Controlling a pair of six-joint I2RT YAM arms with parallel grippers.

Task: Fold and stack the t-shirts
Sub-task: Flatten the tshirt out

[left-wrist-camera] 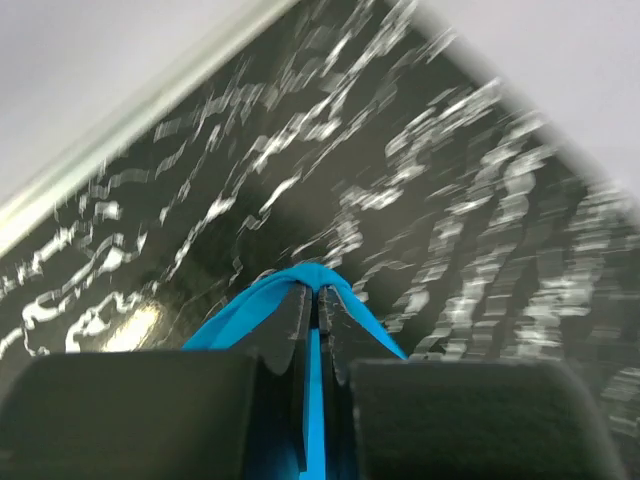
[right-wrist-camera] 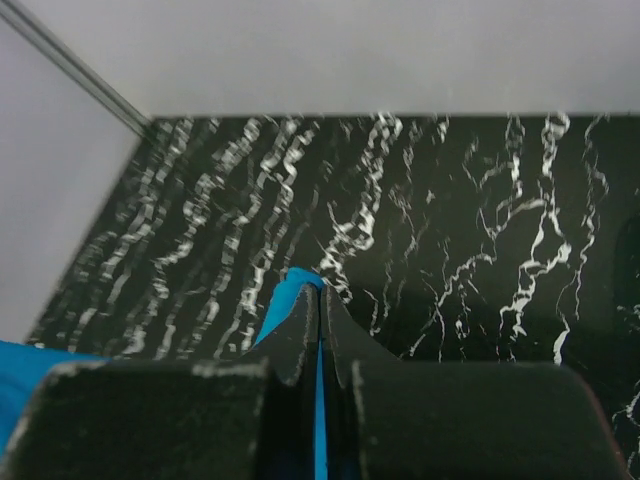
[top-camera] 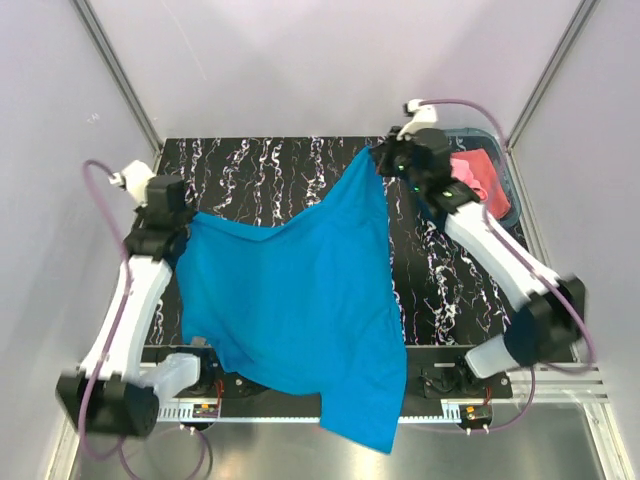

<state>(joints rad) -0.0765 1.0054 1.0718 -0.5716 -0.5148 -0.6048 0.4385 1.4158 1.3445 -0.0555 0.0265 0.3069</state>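
Note:
The large turquoise-blue t-shirt (top-camera: pixel 300 300) hangs spread between both arms above the black marbled table (top-camera: pixel 270 170), its lower end drooping past the near edge. My left gripper (top-camera: pixel 185 222) is shut on its left corner; blue cloth (left-wrist-camera: pixel 300 285) shows pinched between the fingers in the left wrist view. My right gripper (top-camera: pixel 378 158) is shut on the far right corner, with cloth (right-wrist-camera: pixel 290 295) between the fingers in the right wrist view. The salmon pink t-shirt (top-camera: pixel 478 175) lies bunched in the basket at the far right.
A teal plastic basket (top-camera: pixel 500 150) stands at the table's far right corner, behind my right arm. Grey walls with metal frame posts close in the far, left and right sides. A metal rail (top-camera: pixel 560 385) runs along the near edge.

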